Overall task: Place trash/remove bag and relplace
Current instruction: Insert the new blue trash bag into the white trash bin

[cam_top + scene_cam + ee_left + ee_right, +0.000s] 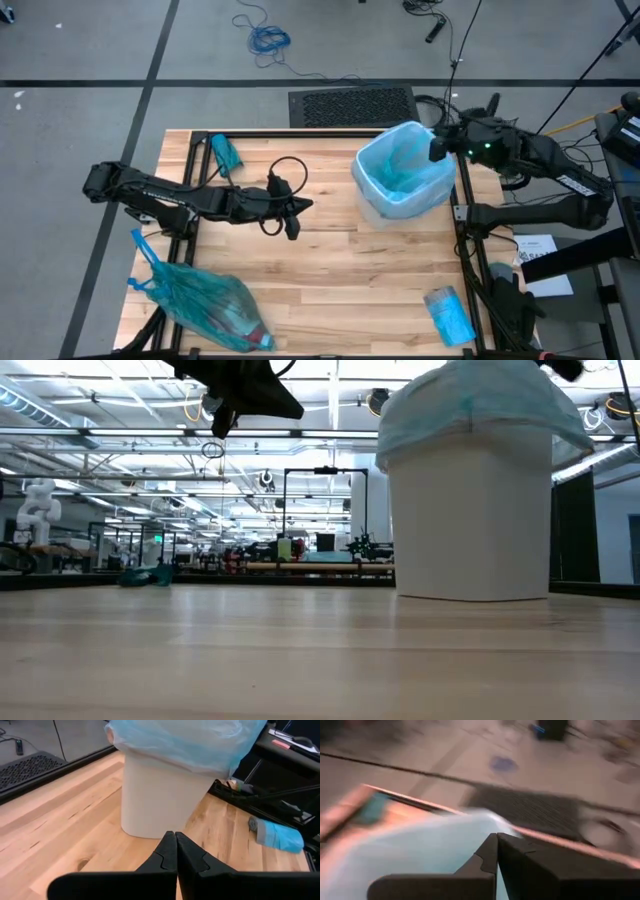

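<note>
A white bin point(405, 170) stands at the table's far right, lined with a pale blue bag point(185, 740) folded over its rim. A full, knotted teal bag point(200, 305) lies on its side at the near left corner, and the trash shows dimly through it, with something reddish point(257, 336) at one end. My left gripper point(305, 207) is shut and hangs above the table's middle, pointing at the bin point(155, 795). My right gripper point(437, 150) is shut and hovers by the bin's far right rim, above the liner point(420, 855).
A teal roll of bags point(225, 153) lies at the far left by the table's frame. A folded blue packet point(448, 312) lies at the near right. A black mat point(352, 104) sits on the floor past the far edge. Bare wood lies between the bin and the full bag.
</note>
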Available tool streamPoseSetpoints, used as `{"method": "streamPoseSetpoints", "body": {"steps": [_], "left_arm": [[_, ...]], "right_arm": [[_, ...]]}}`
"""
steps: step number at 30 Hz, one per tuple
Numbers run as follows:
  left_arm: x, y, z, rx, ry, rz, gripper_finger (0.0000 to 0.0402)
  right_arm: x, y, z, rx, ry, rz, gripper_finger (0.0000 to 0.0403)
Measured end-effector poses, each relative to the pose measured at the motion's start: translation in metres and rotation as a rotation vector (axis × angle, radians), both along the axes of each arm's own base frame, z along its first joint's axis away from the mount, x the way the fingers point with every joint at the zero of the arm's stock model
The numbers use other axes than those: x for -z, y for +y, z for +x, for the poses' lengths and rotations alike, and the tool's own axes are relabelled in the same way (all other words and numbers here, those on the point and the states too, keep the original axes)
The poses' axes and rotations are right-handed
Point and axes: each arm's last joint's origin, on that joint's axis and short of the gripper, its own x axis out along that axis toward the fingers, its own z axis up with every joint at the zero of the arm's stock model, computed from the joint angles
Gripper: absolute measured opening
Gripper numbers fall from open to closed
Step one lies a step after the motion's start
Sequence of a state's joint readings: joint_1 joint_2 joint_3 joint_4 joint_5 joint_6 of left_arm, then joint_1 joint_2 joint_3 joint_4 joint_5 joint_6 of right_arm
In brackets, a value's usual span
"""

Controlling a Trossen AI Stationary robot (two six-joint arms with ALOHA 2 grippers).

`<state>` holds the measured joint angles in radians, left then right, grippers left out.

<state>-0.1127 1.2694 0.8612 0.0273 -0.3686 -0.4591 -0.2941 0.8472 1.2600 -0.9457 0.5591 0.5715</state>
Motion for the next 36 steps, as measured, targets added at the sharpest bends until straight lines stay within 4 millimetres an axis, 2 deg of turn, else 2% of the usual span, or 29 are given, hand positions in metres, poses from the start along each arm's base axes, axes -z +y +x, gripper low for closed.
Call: {"method": "streamPoseSetpoints", "body": {"steps": [7,11,15,19,22,27,31,36], "left_arm": [[0.002,0.000,0.001,-0.007,0.005,0.004,0.0000],[0.005,0.000,0.003,-0.008,0.015,0.005,0.0000],[0.008,0.000,0.005,-0.007,0.031,0.007,0.0000],[0.010,0.000,0.005,-0.002,0.054,0.008,0.0000],[0.013,0.000,0.004,-0.003,0.084,0.012,0.0000],[0.018,0.001,0.000,-0.024,0.143,-0.010,0.0000],[0.017,-0.006,0.001,0.065,0.127,-0.062,0.0000],[0.016,-0.012,0.001,0.061,0.106,-0.050,0.0000]], "right_arm": [[0.039,-0.007,-0.025,0.302,0.251,0.204,0.0000],[0.067,-0.011,-0.028,0.343,0.283,0.320,0.0000],[0.095,-0.017,-0.023,0.297,0.146,0.408,0.0000],[0.111,-0.020,-0.010,0.091,-0.073,0.453,0.0000],[0.119,-0.020,-0.002,-0.049,-0.145,0.523,0.0000],[0.125,-0.014,0.007,-0.136,-0.132,0.590,0.0000],[0.121,-0.011,0.008,-0.126,-0.162,0.536,0.0000],[0.109,-0.013,0.016,-0.199,-0.284,0.483,0.0000]]}}
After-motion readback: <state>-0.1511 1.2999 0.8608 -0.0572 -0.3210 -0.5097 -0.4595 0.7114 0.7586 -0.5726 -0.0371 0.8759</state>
